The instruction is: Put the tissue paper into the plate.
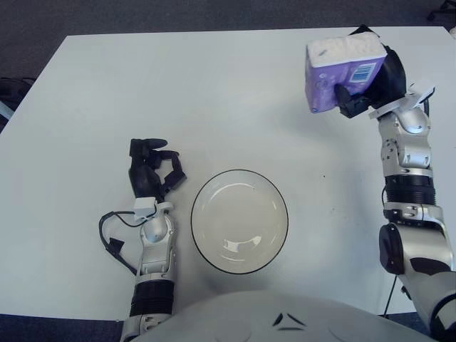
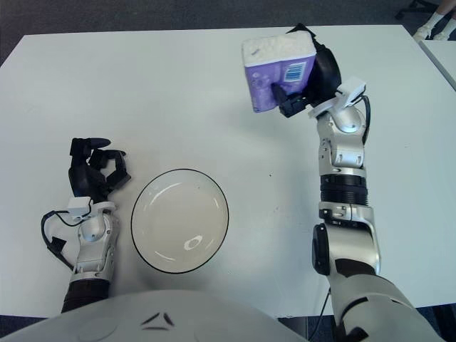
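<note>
While the right robot hand (image 1: 370,85) grips the tissue pack (image 2: 279,71), the plate (image 1: 239,221) sits empty.

An office or lab room: a plain white table (image 1: 214,92) on dark carpet (image 1: 178,16), a swivel chair's castor base (image 2: 425,8) beyond its far right corner.

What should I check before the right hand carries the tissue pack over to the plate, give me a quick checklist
1. Grasp: right hand has its fingers wrapped on the tissue pack. Ok.
2. Lift: the pack looks raised off the table. Ok, though exact clearance cannot be told.
3. Target: plate sits upright with nothing in it. Ok.
4. Path: bare table between the pack and the plate. Ok.
5. Left hand shows just left of the plate's rim, fingers curled, holding nothing. Ok, but close, so release toward the plate's middle.
6. Grip security: contact behind the pack is hidden. Cannot tell.
</note>
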`<action>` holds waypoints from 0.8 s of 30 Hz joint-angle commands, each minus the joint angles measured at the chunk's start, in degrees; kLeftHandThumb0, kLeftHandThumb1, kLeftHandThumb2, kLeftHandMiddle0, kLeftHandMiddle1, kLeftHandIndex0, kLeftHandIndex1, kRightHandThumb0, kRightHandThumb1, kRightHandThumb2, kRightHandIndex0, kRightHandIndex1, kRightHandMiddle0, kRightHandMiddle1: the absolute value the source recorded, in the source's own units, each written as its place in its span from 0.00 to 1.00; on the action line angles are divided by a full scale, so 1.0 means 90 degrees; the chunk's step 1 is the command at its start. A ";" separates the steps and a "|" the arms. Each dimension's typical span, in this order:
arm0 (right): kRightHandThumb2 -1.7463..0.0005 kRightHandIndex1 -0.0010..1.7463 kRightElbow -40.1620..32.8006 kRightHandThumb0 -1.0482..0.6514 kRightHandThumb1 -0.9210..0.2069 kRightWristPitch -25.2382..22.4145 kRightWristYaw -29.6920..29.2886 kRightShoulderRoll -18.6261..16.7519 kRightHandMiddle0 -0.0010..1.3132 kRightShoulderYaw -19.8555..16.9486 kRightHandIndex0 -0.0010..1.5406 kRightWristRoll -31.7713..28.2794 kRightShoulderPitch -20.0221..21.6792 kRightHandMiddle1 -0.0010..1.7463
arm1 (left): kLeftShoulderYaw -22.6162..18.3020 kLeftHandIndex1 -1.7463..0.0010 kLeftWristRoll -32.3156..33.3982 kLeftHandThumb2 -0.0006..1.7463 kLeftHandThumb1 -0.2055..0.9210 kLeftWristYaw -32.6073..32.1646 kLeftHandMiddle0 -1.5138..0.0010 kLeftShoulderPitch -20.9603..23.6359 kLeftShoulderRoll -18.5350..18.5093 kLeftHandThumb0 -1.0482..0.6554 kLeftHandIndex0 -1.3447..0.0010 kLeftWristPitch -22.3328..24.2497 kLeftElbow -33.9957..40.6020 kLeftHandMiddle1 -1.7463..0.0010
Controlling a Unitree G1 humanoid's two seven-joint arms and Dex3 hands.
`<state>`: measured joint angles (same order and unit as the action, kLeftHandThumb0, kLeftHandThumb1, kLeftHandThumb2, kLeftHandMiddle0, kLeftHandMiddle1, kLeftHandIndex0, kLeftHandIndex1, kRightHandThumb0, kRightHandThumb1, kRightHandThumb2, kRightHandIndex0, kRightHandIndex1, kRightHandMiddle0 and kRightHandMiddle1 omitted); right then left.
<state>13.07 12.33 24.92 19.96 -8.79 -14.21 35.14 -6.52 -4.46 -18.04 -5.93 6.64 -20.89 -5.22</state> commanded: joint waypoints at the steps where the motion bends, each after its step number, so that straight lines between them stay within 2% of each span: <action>1: 0.00 1.00 -0.0186 0.62 0.87 0.0261 -0.0014 -0.0047 0.53 0.0031 0.57 0.0102 -0.0081 1.00 | -0.0003 0.00 -0.0066 0.59 0.62 -0.0042 0.60 -0.0328 0.0042 0.61 0.78 0.0056 -0.0768 0.14; 6: 0.00 0.96 -0.0692 0.62 0.89 0.0930 -0.0376 -0.0470 0.53 0.0481 0.60 0.0740 -0.0386 1.00 | -0.0001 0.00 -0.0113 0.59 0.63 -0.0104 0.60 -0.0278 0.0044 0.61 0.79 0.0072 -0.0813 0.15; 11: 0.00 0.93 -0.1163 0.62 0.91 0.0990 -0.0484 -0.0797 0.54 0.0840 0.62 0.0865 -0.0653 1.00 | 0.0011 0.00 -0.0116 0.59 0.62 -0.0115 0.60 -0.0246 0.0034 0.61 0.78 0.0048 -0.0851 0.16; 24: 0.00 0.92 -0.1219 0.62 0.92 0.0953 -0.0505 -0.0849 0.55 0.0869 0.63 0.0901 -0.0682 1.00 | 0.0039 0.00 -0.0075 0.59 0.62 -0.0094 0.59 -0.0202 0.0048 0.61 0.78 0.0071 -0.0839 0.15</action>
<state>3.12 20.36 20.88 11.96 -0.35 -6.02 29.00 -6.34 -4.48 -18.74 -4.41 6.62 -21.27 -6.48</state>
